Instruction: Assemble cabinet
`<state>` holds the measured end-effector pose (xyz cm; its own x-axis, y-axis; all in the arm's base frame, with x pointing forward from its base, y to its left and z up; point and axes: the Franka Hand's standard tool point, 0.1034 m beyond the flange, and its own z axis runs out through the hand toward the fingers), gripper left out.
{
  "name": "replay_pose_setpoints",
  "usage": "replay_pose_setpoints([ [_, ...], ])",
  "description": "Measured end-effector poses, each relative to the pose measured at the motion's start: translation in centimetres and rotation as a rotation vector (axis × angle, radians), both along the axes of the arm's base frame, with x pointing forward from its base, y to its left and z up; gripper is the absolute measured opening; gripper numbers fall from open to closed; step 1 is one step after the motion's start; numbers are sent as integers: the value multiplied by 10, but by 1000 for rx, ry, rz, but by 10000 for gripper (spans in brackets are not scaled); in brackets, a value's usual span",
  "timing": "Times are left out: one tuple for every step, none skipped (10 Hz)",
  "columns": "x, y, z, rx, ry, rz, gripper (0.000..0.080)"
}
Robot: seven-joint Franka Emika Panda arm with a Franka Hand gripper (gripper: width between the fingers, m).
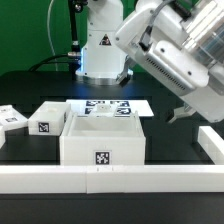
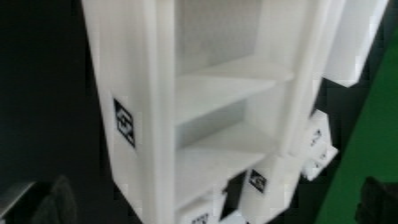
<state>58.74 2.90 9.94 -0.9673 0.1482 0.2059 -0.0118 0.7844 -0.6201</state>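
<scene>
The cabinet (image 1: 100, 138) is a large white open-topped box with a tag on its front, standing at the table's middle. In the wrist view the cabinet (image 2: 205, 100) fills the frame, showing inner shelves and a side tag. My gripper (image 1: 180, 114) hangs in the air above the table at the exterior view's right, apart from the cabinet and a little higher. In the wrist view my gripper (image 2: 217, 208) shows only dark fingers at the frame's edges, spread wide with nothing between them.
Two small flat tagged blocks (image 1: 12, 119) (image 1: 46, 119) lie at the exterior view's left, and also show in the wrist view (image 2: 313, 150). The marker board (image 1: 108, 104) lies behind the cabinet. A long white rail (image 1: 110, 178) runs along the front, with another rail (image 1: 211, 141) at the right.
</scene>
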Motion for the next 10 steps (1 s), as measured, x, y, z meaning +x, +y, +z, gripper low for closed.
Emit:
replay_pose_setpoints([
  [4,-3,7,-8,-1,9,796],
  [3,-3,4,-8,-2,5,796],
  [2,-3,4,-17,3,5,796],
  [-3,-2,2,-64,24,17,796],
  [-8,1,-2,-130,54,40,796],
  [-8,3,-2,-147,34,6,796],
  [-4,-2,6,-175,-20,-54,796],
  [1,-3,11,-190,-90,-99,796],
  [3,-3,14,-209,-136,-136,796],
  [5,-3,17,-229,-165,-151,796],
])
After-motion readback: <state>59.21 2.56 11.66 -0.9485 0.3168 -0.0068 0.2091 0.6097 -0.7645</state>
